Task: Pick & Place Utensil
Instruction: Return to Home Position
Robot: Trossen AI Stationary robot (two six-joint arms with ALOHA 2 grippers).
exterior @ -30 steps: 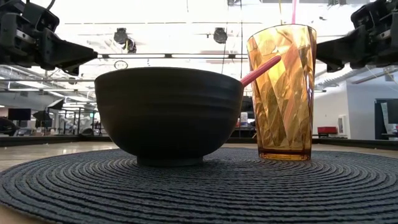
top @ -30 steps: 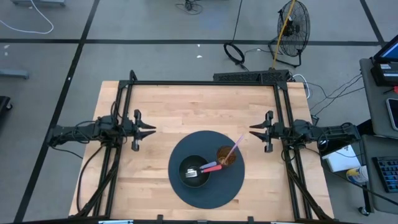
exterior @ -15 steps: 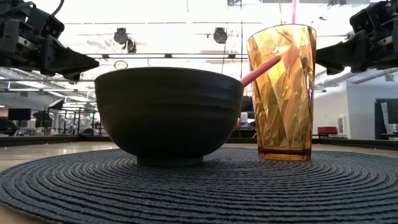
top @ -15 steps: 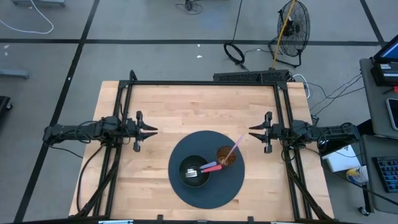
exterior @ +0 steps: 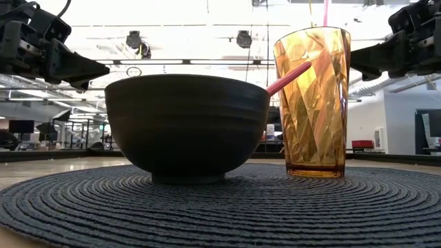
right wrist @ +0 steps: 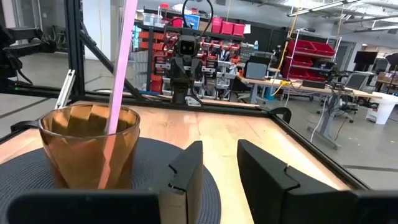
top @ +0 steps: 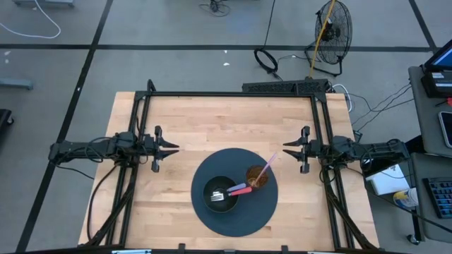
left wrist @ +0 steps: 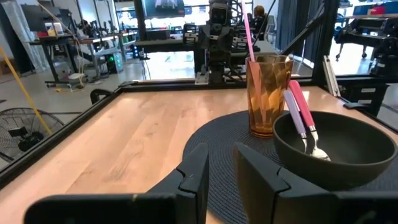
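Violet-handled spoon [left wrist: 295,118] in black round bowl [exterior: 186,124] on dark woven mat [exterior: 220,207]; pink straw [right wrist: 122,56] in amber faceted cup [exterior: 313,103]. Left gripper [top: 174,148], right gripper [top: 285,148]: fingers slightly apart, empty. Risk: straw leans toward right gripper; low sweep could topple cup.

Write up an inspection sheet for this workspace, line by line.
Surface: wooden table, round dark mat on it.
Job's things: black bowl on the mat, holding a violet-handled spoon and a pink-handled utensil; amber cup beside it, pink straw inside.
Clutter: nothing seen.
Hands: left hand and right hand both open, empty, raised at the table's sides.
Cables: black coil on the floor behind the table.
Surroundings: floor fan, keyboard at the right.
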